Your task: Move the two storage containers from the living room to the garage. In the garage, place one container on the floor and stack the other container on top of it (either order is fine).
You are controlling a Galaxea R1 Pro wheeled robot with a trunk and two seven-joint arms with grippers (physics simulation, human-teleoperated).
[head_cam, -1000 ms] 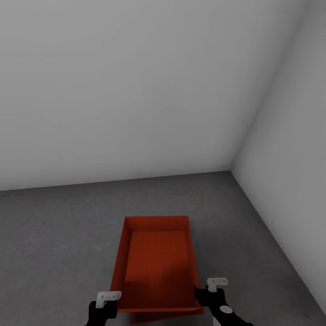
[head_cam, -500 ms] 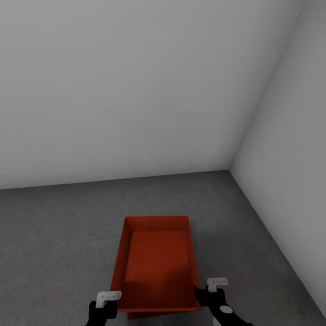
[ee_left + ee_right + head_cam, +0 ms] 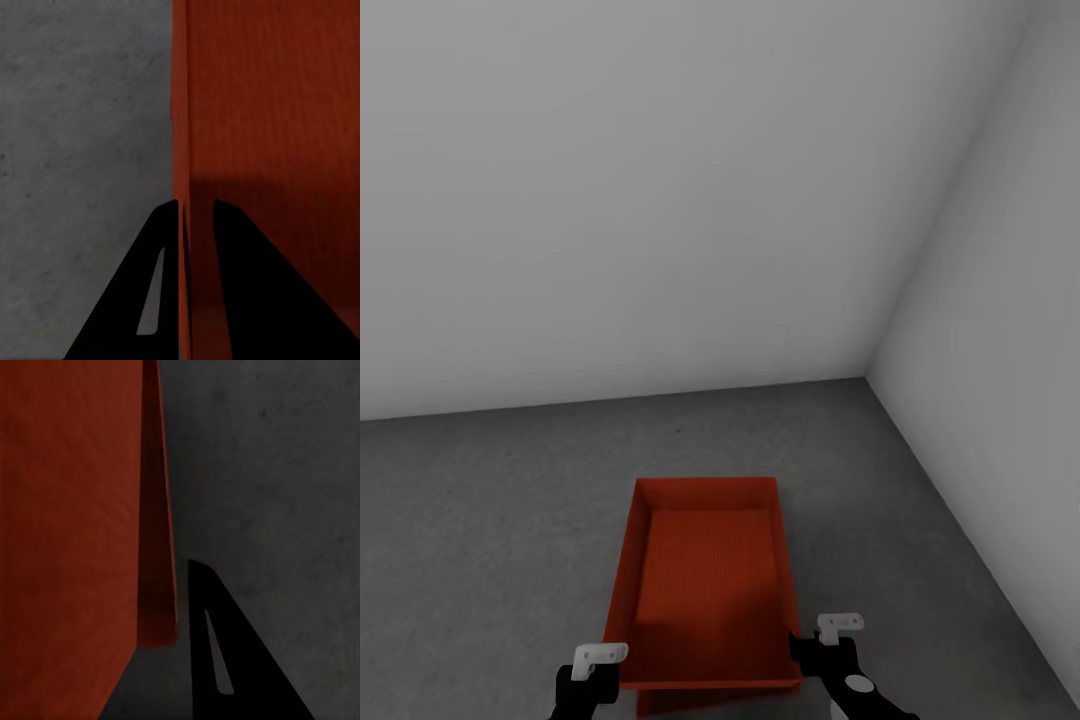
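Left end effector [image 3: 196,217]: its two dark fingers straddle the thin left wall of the upper container, one outside and one inside, clamped on that wall. From the head camera it sits at the near left corner of the bin [image 3: 592,672].
Right end effector [image 3: 828,655]: at the near right corner of the same bin. Its wrist camera shows one dark finger [image 3: 217,652] on the outer side of the right wall, with a strip of floor between finger and wall; the other finger is hidden, so I cannot tell whether it is gripping or let go.
Upper container [image 3: 705,585]: orange-red, open-topped, ribbed bottom showing, long axis running away from the robot, held between both arms just in front of it.
Lower container [image 3: 660,702]: only a sliver of orange-red peeks out under the near edge of the upper one, slightly askew to it. Whether the two touch I cannot tell.
Container edges: the left wall reads as a straight thin line in the left wrist camera [image 3: 180,112]; the right wall's near corner ends above the floor in the right wrist camera [image 3: 159,585].
Floor [image 3: 480,520]: dark grey rough concrete, open to the left, ahead and to the right of the bins.
Back wall [image 3: 660,200]: plain pale grey, well beyond the far rim.
Right wall [image 3: 1010,330]: meets the back wall in a corner ahead and to the right, closing that side in.
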